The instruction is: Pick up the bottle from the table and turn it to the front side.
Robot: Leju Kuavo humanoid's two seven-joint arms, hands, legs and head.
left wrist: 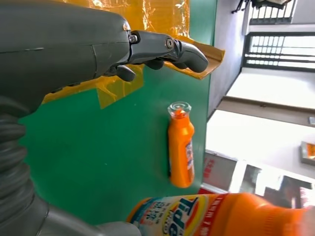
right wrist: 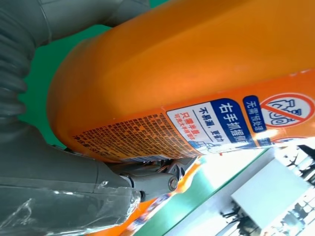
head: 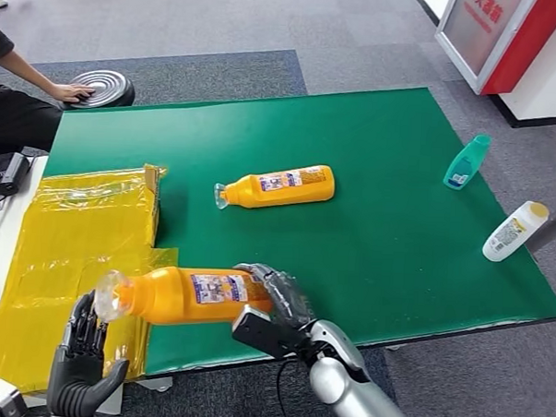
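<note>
Item: orange Tide detergent bottle [head: 181,295], lying level in the air above the near edge of the green table mat [head: 400,223], clear cap toward my left.

Holder: my right hand [head: 275,296], fingers wrapped round the base end. In the right wrist view the fine-print back label faces the camera. The grip sits at one end only, so most of the bottle's length hangs out past it.

Standby: my left hand [head: 80,361], holding nothing, fingers spread and upright just below the capped neck. I cannot tell whether a fingertip touches the cap.

Also present: second orange detergent bottle [head: 276,186] lying mid-mat; teal bottle [head: 466,162] and white bottle with yellow cap [head: 514,230] toward the far right; yellow plastic sheeting [head: 71,255] at the left, beneath the cap end; a person's hand [head: 74,92] on a round black stool [head: 100,88] beyond the far left corner.

Risks, as I judge them:
- The overhanging cap end may sag or twist in my fingers during the turn, since the smooth plastic offers little bite.
- A slip would drop the bottle at the table edge, possibly to the floor.
- My left hand taking the neck too early could lever the base out of my right.
- Stopping the roll short would leave the wrong label facing up.
</note>
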